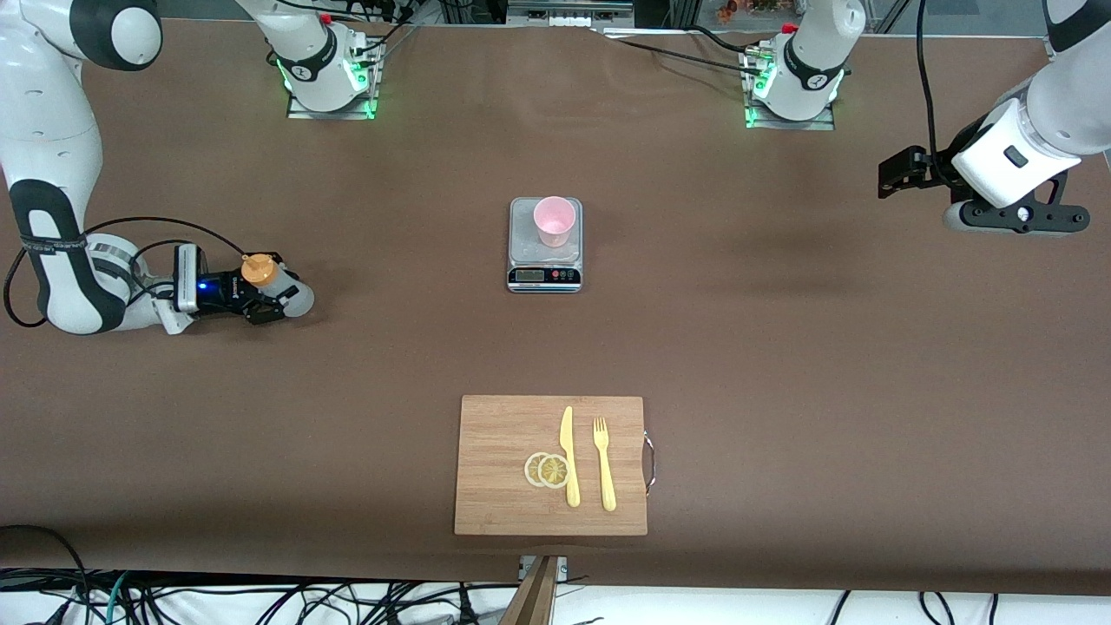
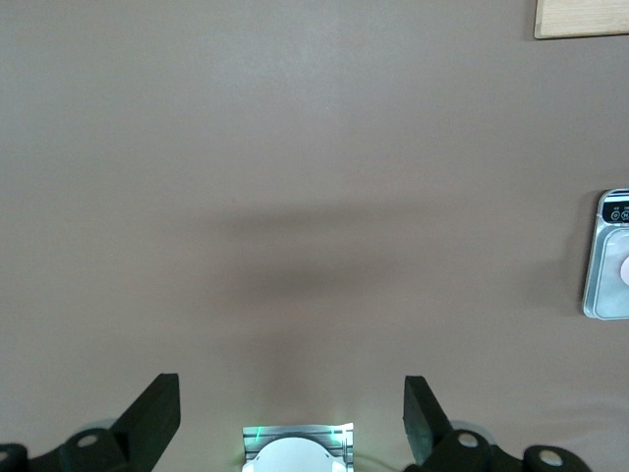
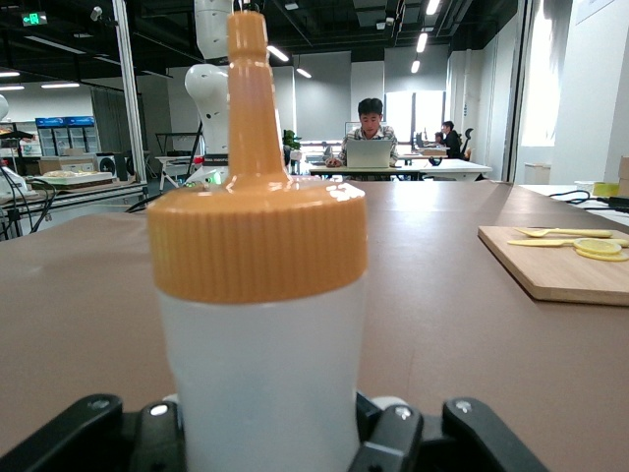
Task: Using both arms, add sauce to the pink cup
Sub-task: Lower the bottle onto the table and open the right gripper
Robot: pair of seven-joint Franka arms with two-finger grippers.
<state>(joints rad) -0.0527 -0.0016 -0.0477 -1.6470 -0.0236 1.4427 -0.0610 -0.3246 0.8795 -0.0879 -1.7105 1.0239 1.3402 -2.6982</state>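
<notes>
The sauce bottle [image 1: 282, 289], whitish with an orange nozzle cap, stands upright on the table near the right arm's end. My right gripper [image 1: 273, 295] is low at the table, with a finger on each side of the bottle's body and closed on it. In the right wrist view the bottle [image 3: 260, 324] fills the space between the fingers of that gripper [image 3: 265, 433]. The pink cup [image 1: 554, 220] stands upright on a grey scale [image 1: 544, 260] at mid-table. My left gripper [image 1: 898, 169] hangs open and empty above the left arm's end of the table; the left wrist view [image 2: 292, 418] shows its fingers wide apart.
A wooden cutting board [image 1: 503, 451] lies nearer to the camera than the scale, with a yellow knife [image 1: 569, 456], a yellow fork [image 1: 604, 464] and lemon slices [image 1: 547, 470]. The scale's edge [image 2: 609, 256] and a board corner [image 2: 580, 18] show in the left wrist view.
</notes>
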